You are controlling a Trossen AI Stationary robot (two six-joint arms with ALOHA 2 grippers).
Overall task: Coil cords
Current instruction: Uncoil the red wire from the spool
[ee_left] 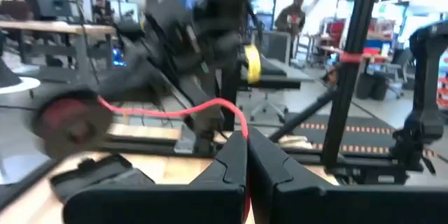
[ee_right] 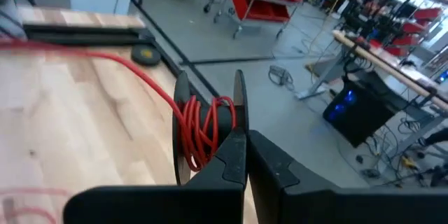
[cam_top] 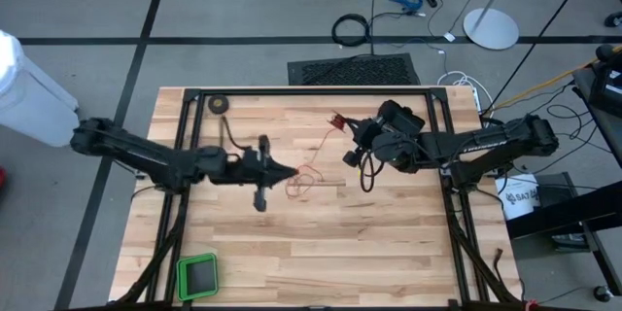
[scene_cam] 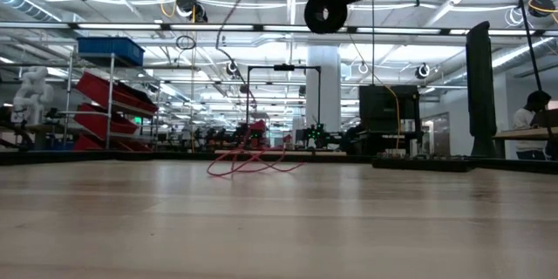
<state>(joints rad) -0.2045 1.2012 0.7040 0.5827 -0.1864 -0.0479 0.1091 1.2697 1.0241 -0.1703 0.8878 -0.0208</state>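
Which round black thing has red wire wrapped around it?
The small black reel in the right end effector, wound with thin red wire. The black tape roll on the table and the thick black cable loop on the floor carry none.

The red wire [cam_top: 309, 170] is very thin; part of it lies in a loose tangle of loops on the wooden table [cam_top: 321, 243], near the table's centre, and one strand rises from there toward the back edge. The small round black reel [ee_right: 210, 129] is held edge-up above the table, clear of its surface. Several turns of the wire are wound between its two flanges.
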